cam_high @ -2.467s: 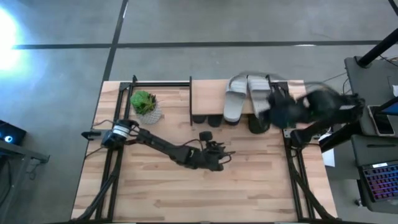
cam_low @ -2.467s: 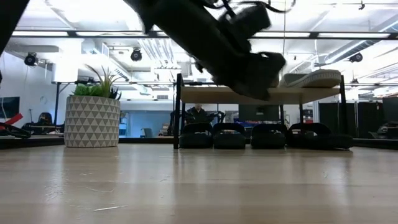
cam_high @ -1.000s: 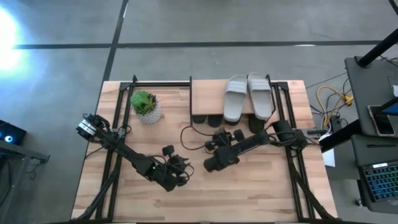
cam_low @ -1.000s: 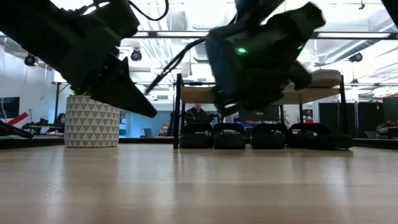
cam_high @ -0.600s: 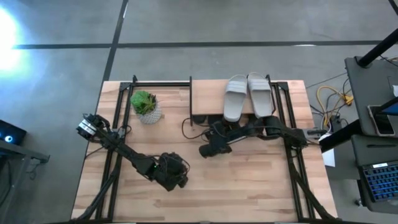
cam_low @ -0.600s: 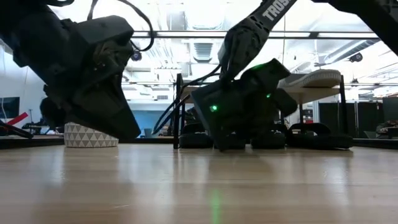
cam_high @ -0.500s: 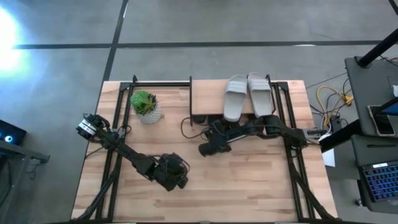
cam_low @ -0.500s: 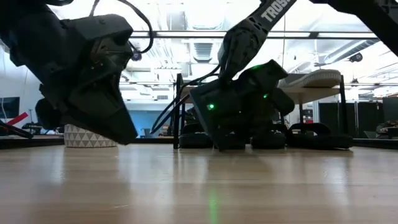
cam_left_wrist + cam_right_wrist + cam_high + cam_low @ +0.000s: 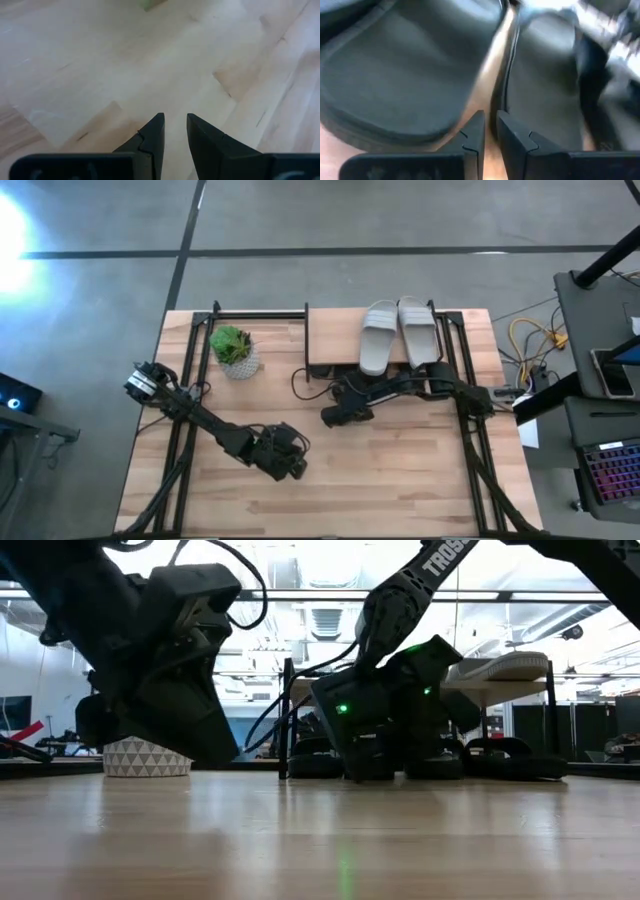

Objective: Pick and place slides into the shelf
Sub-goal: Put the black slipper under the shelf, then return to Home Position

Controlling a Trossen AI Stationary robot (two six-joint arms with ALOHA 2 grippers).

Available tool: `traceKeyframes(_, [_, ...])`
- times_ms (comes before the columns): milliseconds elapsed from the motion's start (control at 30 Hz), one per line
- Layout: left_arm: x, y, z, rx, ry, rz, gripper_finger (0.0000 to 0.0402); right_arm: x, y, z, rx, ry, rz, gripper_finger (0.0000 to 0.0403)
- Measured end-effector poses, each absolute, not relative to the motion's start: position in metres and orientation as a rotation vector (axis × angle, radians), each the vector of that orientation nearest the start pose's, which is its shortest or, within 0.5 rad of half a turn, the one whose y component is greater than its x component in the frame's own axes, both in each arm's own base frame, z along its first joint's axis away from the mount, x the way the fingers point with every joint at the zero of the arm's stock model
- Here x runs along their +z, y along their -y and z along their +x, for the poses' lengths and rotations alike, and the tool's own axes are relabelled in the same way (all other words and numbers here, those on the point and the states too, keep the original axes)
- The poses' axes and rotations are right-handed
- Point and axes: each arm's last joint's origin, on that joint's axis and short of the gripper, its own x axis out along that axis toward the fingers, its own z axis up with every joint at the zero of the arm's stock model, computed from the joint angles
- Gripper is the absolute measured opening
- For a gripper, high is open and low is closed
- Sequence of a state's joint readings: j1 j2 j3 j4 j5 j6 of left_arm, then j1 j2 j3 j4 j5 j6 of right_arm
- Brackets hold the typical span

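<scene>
The right gripper [image 9: 330, 416] has swung down from above the shelf top and now sits low on the bench [image 9: 400, 480], its nose right at the front of the shelf [image 9: 330, 340], where the black slides [image 9: 405, 75] stand in the lower bay. Its fingers [image 9: 472, 145] are nearly closed, with only a thin slit between them, and nothing is in them; in the right wrist view they point at the seam between two black slides lying side by side. I read this as a nudge or a check on slides already stowed, not a fresh pick.

The left gripper [image 9: 290, 465] has pulled away from the bench middle toward the near side and hangs just over bare wood. Its fingers [image 9: 155, 137] stand a little apart and hold nothing.

No slide is left out on the open bench, so the task looks close to done. Two light grey slides [image 9: 400, 335] lie side by side on the shelf's plank top, heels overhanging its front edge. In the low view, the black slides [image 9: 510, 755] sit in a row under the plank, straps upward, touching or nearly so. A potted plant [image 9: 233, 350] stands well apart, left of the shelf.
</scene>
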State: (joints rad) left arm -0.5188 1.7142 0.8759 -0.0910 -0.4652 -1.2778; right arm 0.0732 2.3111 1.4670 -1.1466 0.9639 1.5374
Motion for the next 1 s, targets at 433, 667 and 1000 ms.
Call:
traceKeyframes(433, [0.153, 0.15, 0.29, 0.445, -0.685, -0.766, 0.0067, 0.075, -0.006, 0.346, -1.691, -0.899, 0.225, 0.0043])
traceKeyframes(667, [0.154, 0.151, 0.291, 0.414, -0.685, -0.675, 0.0067, 0.097, -0.027, 0.34, -1.655, -0.89, 0.24, 0.0043])
traceKeyframes(1000, [0.157, 0.148, 0.292, 0.472, -0.606, -0.583, 0.0067, 0.129, -0.107, 0.347, -1.41, -0.777, 0.31, 0.0043])
